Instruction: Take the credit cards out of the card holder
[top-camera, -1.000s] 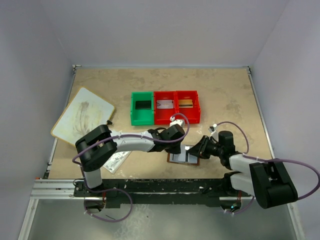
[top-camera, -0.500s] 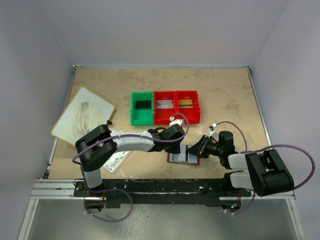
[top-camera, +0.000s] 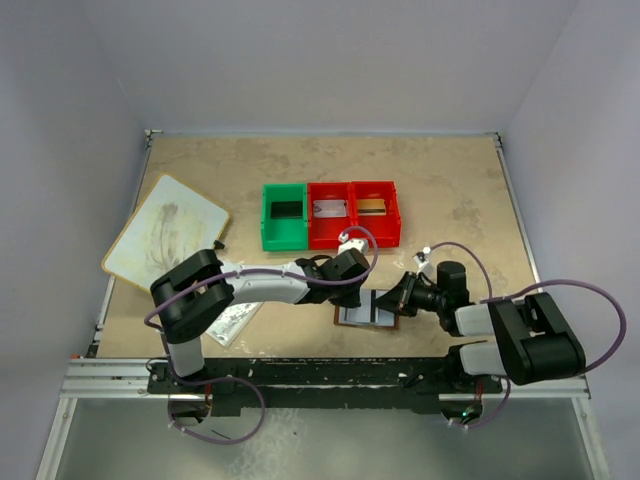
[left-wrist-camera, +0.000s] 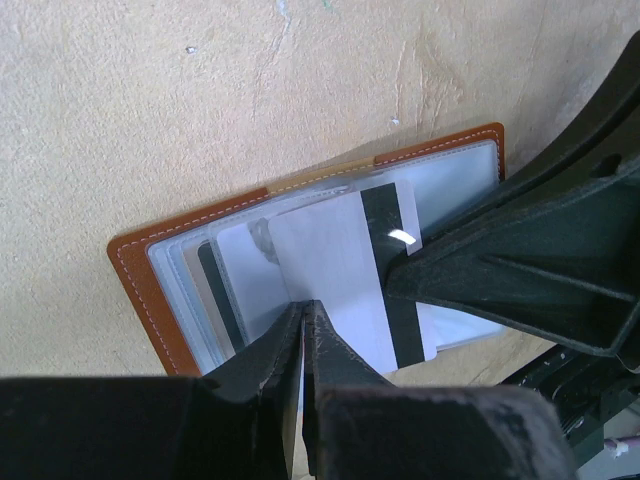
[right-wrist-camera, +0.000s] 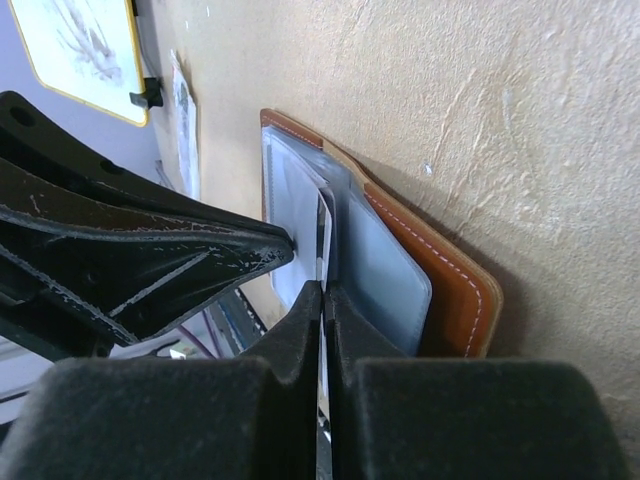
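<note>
The brown leather card holder (top-camera: 350, 317) lies open on the table between both arms, its clear pockets (left-wrist-camera: 190, 280) facing up. A white credit card (left-wrist-camera: 330, 260) with a black stripe sticks out of a pocket toward the right. My right gripper (right-wrist-camera: 323, 288) is shut on that card's thin edge (right-wrist-camera: 323, 225); in the left wrist view its tip (left-wrist-camera: 397, 265) sits at the stripe. My left gripper (left-wrist-camera: 303, 305) is shut, its tips pressed down at the card's left edge on the pocket leaves. From above the left gripper (top-camera: 367, 292) and the right gripper (top-camera: 392, 298) nearly meet over the holder.
A green bin (top-camera: 284, 228) and two red bins (top-camera: 353, 212) stand in a row behind the holder, each with a flat item inside. A white board (top-camera: 165, 232) lies at the left, a printed sheet (top-camera: 232, 322) near the left arm's base. The table's front rail (top-camera: 300, 372) is close.
My right gripper's jaws have closed onto the card's edge, and the right arm's elbow has swung a little. The left gripper and the holder have stayed put.
</note>
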